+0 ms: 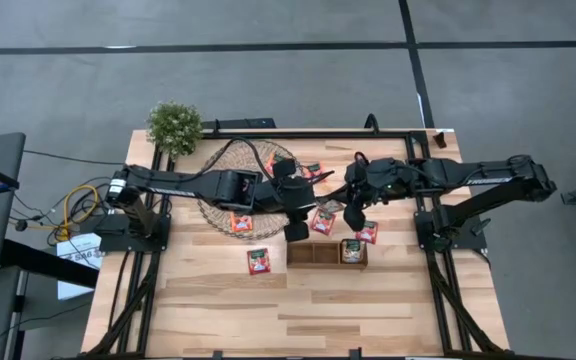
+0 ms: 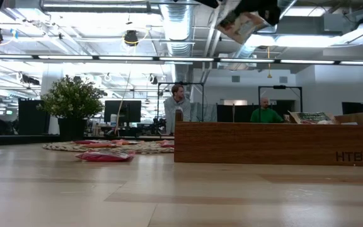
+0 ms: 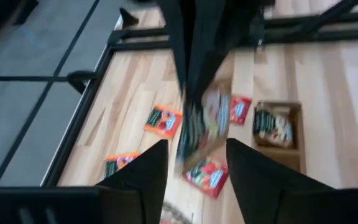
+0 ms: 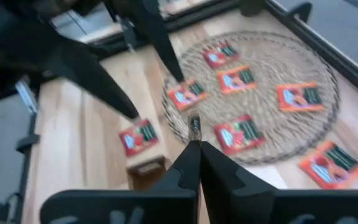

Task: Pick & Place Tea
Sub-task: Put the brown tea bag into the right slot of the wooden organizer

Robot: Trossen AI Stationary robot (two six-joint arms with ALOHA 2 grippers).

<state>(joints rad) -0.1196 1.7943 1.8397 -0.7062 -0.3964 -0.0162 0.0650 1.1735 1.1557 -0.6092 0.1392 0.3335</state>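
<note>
Left claw (image 3: 194, 165) stands open above the wooden tray (image 1: 313, 255); right claw (image 4: 194, 163) is pinched shut on a tea sachet (image 2: 241, 24). More sachets lie on the woven mat (image 4: 303, 62) and table (image 1: 368, 310). I judge them light, thin, slippery: grip an edge.

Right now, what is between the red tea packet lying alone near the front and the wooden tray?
Nothing: the high view shows only bare table between that tea packet and the tray.
</note>
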